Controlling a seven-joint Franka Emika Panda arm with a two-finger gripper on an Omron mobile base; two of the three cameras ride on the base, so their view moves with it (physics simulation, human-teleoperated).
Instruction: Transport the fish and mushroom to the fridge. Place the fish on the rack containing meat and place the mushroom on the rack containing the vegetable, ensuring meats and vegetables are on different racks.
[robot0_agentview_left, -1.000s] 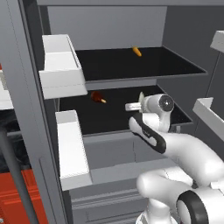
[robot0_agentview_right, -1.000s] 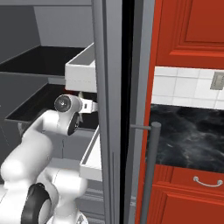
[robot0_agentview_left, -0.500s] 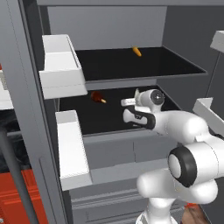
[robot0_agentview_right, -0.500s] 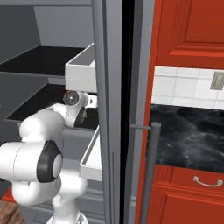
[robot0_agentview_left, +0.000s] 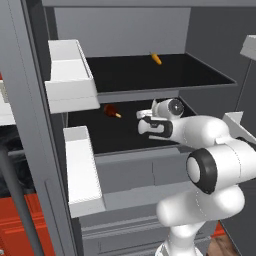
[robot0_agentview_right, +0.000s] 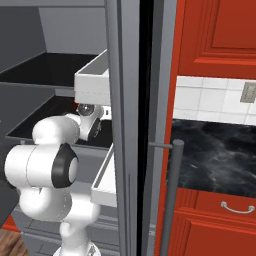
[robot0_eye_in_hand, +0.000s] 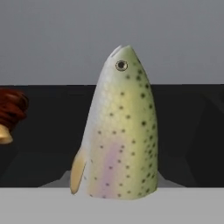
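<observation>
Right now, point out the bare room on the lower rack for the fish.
Lower rack: bare black shelf lies in front of and right of the meat, below the fish. It is crowded only at the meat, back left. The carrot sits on the upper rack.

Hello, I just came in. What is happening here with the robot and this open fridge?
The white robot arm is reaching into the open fridge with a spotted fish held in its claw, which is shut on it. The claw is over the lower black shelf, where a dark red piece of meat already lies. An orange carrot lies on the higher shelf. The fish is not yet set down.
</observation>
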